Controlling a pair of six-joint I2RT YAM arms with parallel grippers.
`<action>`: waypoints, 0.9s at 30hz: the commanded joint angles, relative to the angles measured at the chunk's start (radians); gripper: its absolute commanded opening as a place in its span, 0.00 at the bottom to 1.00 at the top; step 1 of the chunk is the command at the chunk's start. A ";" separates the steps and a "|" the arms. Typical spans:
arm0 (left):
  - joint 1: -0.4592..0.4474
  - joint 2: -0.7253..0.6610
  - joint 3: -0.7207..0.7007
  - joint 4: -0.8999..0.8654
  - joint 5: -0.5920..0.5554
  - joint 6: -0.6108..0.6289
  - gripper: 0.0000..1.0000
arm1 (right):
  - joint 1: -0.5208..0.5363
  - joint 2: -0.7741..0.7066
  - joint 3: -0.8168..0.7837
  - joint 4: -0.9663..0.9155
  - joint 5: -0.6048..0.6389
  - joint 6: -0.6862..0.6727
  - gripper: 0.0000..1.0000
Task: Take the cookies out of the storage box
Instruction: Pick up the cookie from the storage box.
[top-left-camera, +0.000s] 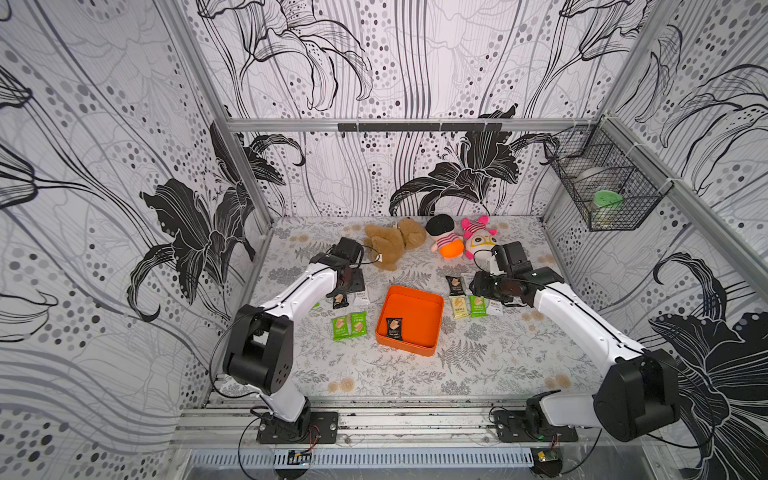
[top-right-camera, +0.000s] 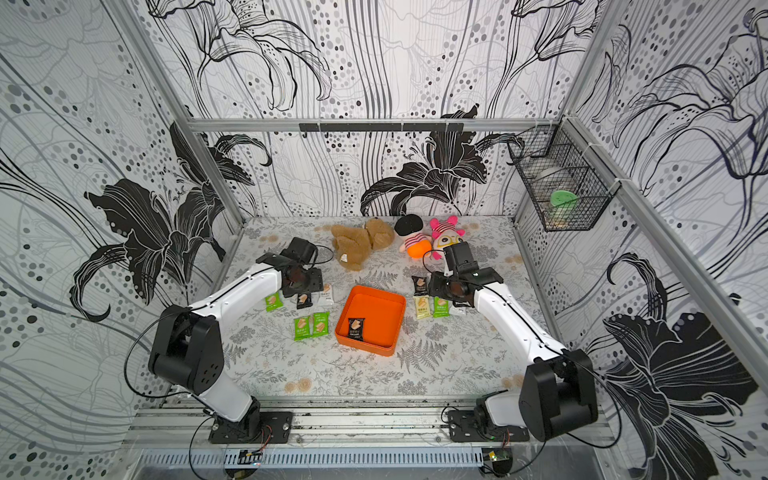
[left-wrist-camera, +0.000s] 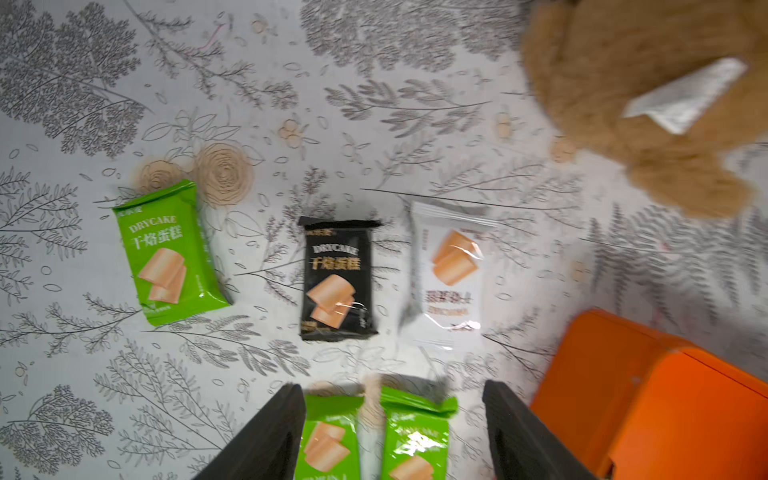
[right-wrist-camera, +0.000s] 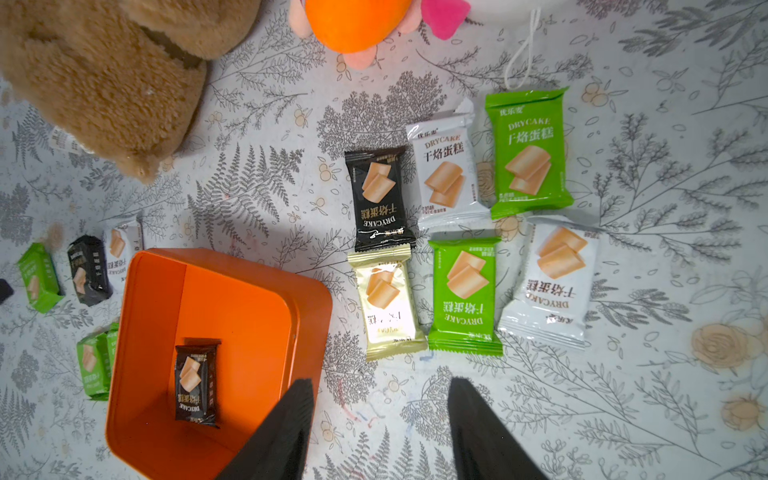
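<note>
Fern-print tabletop (top-left-camera: 415, 374), my remote view. Storage box (top-left-camera: 417, 318): centre, one black cookie packet (right-wrist-camera: 195, 384) inside, near my right gripper (right-wrist-camera: 381, 380), whose jaws are spread and empty. Left gripper (left-wrist-camera: 392, 386): spread, empty, with two green packets (left-wrist-camera: 328, 440) on the table beneath, outside the box.

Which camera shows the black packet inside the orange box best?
The right wrist view: the black packet lies close and unobstructed in the orange box, its print readable. In both top views it is small. The left wrist view shows only the box's corner, not the packet.
</note>
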 joint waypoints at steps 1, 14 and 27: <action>-0.076 -0.039 0.046 -0.055 -0.009 -0.109 0.74 | -0.004 -0.011 -0.034 0.035 -0.029 -0.026 0.58; -0.416 -0.043 0.011 -0.003 -0.025 -0.313 0.74 | -0.004 -0.079 -0.081 0.048 -0.065 -0.034 0.59; -0.485 0.138 0.029 -0.048 -0.106 -0.384 0.76 | -0.004 -0.173 -0.142 0.007 -0.039 -0.042 0.59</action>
